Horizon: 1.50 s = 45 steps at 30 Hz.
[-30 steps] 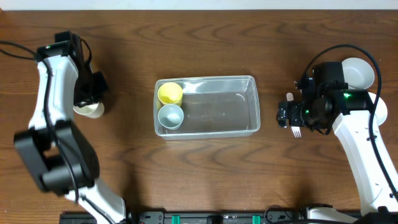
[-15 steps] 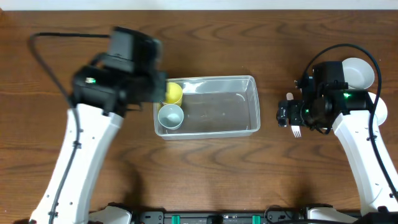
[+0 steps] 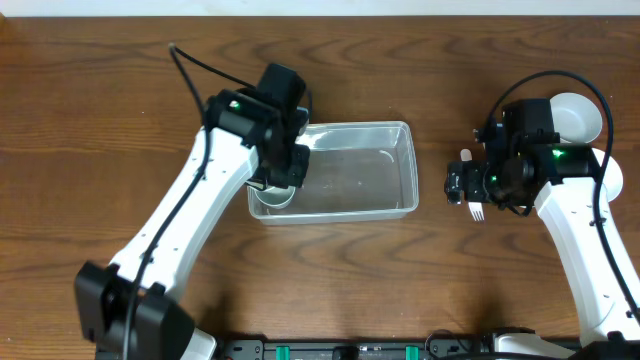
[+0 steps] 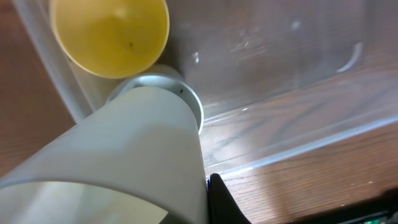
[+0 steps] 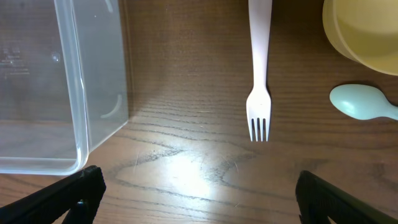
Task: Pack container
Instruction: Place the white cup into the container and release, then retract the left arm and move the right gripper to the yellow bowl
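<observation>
**Three cups, two bowls and one tub on the bench**

One wooden bench (image 3: 100,100) carries the lot, with two robot arms at it: one left arm (image 3: 190,210) and one right arm (image 3: 580,230). There is one clear container (image 3: 365,175). Cups number three: one yellow cup (image 4: 109,31), one grey-blue cup (image 4: 189,102) and one white cup (image 4: 124,149). Bowls number two: one white bowl (image 3: 578,116), seen from overhead, and one yellow bowl (image 5: 367,31), seen from the right wrist. Cutlery comes to two pieces: one white fork (image 5: 259,74) and one pale blue spoon (image 5: 360,102).
</observation>
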Motion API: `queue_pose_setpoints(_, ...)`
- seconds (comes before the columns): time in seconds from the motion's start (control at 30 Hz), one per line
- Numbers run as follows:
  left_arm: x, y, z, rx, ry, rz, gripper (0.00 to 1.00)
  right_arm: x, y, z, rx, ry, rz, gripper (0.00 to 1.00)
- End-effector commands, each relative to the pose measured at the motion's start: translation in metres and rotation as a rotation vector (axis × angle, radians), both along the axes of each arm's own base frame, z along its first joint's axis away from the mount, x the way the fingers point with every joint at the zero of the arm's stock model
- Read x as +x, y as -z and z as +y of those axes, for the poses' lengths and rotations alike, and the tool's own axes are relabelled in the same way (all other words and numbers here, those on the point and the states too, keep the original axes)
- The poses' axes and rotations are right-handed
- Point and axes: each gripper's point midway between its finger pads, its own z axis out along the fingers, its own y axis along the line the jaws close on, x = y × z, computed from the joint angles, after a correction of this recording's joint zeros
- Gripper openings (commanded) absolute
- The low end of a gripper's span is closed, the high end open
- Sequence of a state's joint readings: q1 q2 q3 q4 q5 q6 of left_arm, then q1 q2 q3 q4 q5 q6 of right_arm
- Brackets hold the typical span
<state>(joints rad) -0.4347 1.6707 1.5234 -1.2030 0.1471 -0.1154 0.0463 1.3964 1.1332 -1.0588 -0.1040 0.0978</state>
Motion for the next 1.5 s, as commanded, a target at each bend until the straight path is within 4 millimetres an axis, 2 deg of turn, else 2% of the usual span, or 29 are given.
queue_pose_setpoints(0.0,-0.001,0.016,0.002,0.031,0.003,0.046,0.06,0.003,-0.005,-0.002,-0.004,-0.003,-0.013,0.99)
queue_pose_setpoints(0.1,-0.001,0.026,0.003,0.045,0.004,0.075,0.07,0.003,-0.005,-0.002,-0.004,-0.002,-0.012,0.99)
queue_pose_setpoints(0.13,-0.001,0.027,0.003,0.047,0.004,0.080,0.11,0.003,-0.005,-0.002,-0.004,-0.002,-0.012,0.99)
queue_pose_setpoints(0.17,-0.001,0.027,0.003,0.047,0.007,0.079,0.24,0.003,-0.005,-0.002,-0.004,-0.002,-0.012,0.99)
queue_pose_setpoints(0.23,0.002,0.027,0.001,0.042,0.024,0.064,0.38,0.003,-0.005,-0.002,-0.004,-0.002,-0.012,0.99)
queue_pose_setpoints(0.33,0.008,0.019,0.003,0.048,0.025,0.032,0.39,0.003,-0.004,-0.002,-0.005,-0.002,-0.010,0.99)
queue_pose_setpoints(0.53,0.022,-0.029,0.031,0.131,-0.028,-0.152,0.40,0.003,-0.005,-0.002,-0.001,0.012,-0.010,0.99)
queue_pose_setpoints(0.63,0.023,-0.057,0.054,0.112,-0.098,-0.235,0.40,0.011,-0.009,-0.004,0.004,0.032,-0.041,0.99)
queue_pose_setpoints(0.7,0.024,-0.073,0.078,0.097,-0.186,-0.279,0.41,0.021,-0.021,-0.015,-0.022,0.080,-0.081,0.99)
queue_pose_setpoints(0.73,0.024,-0.081,0.091,0.091,-0.230,-0.300,0.41,0.027,-0.032,-0.028,-0.057,0.141,-0.109,0.99)
queue_pose_setpoints(0.83,0.021,-0.098,0.128,0.078,-0.369,-0.346,0.57,0.046,-0.073,-0.059,-0.114,0.262,-0.216,0.99)
queue_pose_setpoints(0.9,0.018,-0.106,0.152,0.077,-0.462,-0.368,0.63,0.060,-0.099,-0.079,-0.136,0.317,-0.298,0.99)
queue_pose_setpoints(0.97,0.017,-0.109,0.165,0.066,-0.512,-0.373,0.66,0.069,-0.109,-0.092,-0.143,0.346,-0.325,0.99)
queue_pose_setpoints(1.03,0.017,-0.107,0.168,0.024,-0.534,-0.359,0.67,0.074,-0.101,-0.102,-0.156,0.350,-0.296,0.99)
queue_pose_setpoints(1.07,0.017,-0.103,0.167,-0.011,-0.543,-0.343,0.70,0.078,-0.078,-0.107,-0.165,0.342,-0.224,0.99)
queue_pose_setpoints(1.27,0.020,-0.090,0.167,-0.018,-0.546,-0.302,0.71,0.094,0.005,-0.110,-0.187,0.240,-0.007,0.99)
queue_pose_setpoints(1.47,0.024,-0.082,0.167,-0.012,-0.546,-0.274,0.71,0.099,0.065,-0.109,-0.170,0.223,0.129,0.96)
